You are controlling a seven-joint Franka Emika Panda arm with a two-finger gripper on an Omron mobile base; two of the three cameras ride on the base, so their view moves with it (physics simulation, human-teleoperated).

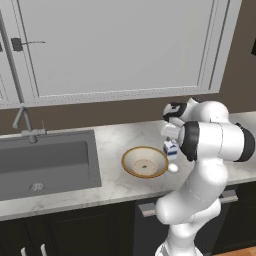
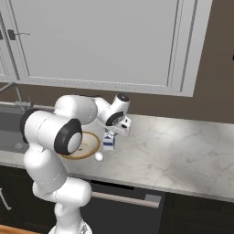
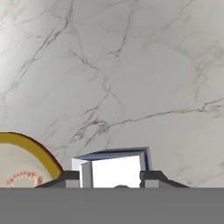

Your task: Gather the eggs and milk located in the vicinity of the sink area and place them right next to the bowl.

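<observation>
While the fingers [image 3: 112,178] are clamping the milk carton [image 3: 114,168] by its top, they are holding it upright just beside the bowl [image 3: 30,148], with the egg [image 1: 173,168] lying nearby on the marble counter [image 3: 131,78], seemingly for set-down there.

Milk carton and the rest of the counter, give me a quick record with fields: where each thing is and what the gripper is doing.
milk: carton upright on the counter, just right of the bowl, between the fingertips
gripper: shut on the milk
egg: on the counter, beside the bowl's right rim, in front of the milk
bowl: cream, orange-brown rim, on the counter right of the sink
sink: dark basin, left of the bowl, nothing seen inside
counter: marble
</observation>
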